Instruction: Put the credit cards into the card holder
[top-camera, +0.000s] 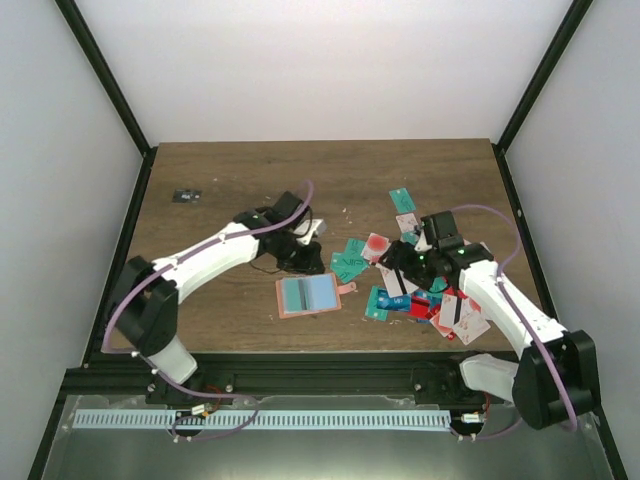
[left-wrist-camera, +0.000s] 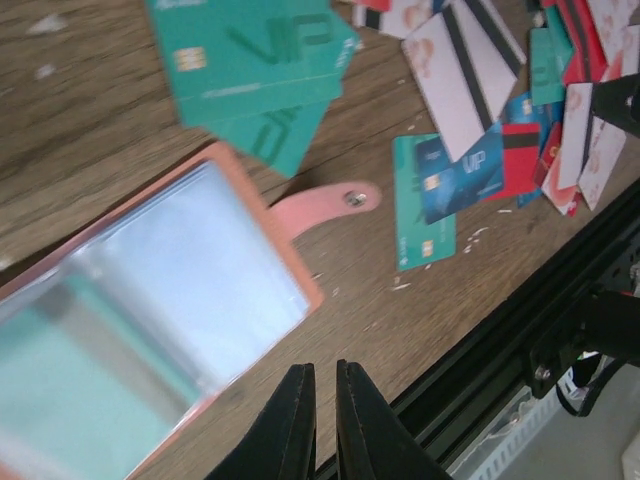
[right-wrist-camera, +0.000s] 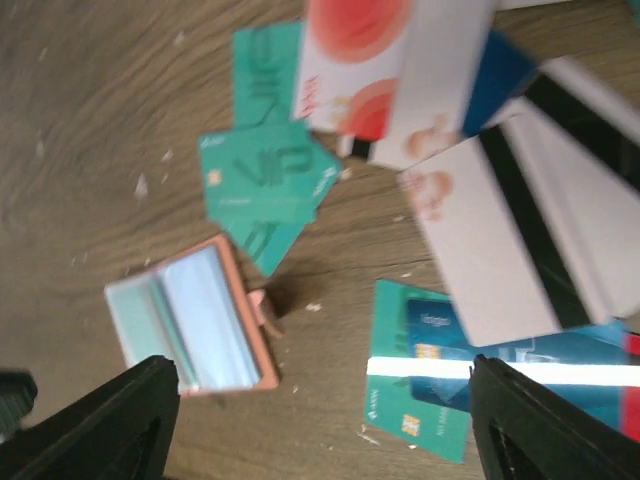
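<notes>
1. Pink card holder (top-camera: 308, 294) open and flat on the brown desk (top-camera: 230, 190), blue-grey pockets up, small tab (left-wrist-camera: 335, 203) poking out toward the cards.
2. Credit cards (top-camera: 425, 285) in a messy heap to the right of the holder: teal, red, blue, and white ones with black stripes.
3. A few teal cards (top-camera: 347, 262) just beside the holder's far right corner, perhaps touching it; hard to tell in the blur.
4. Left end effector (left-wrist-camera: 325, 395) close to the holder, fingers pinched nearly together, holding nothing.
5. Right end effector (right-wrist-camera: 320, 400) over the heap, fingers spread wide, nothing between them.
6. Tiny dark thing (top-camera: 186, 195) far off near the back left corner.
</notes>
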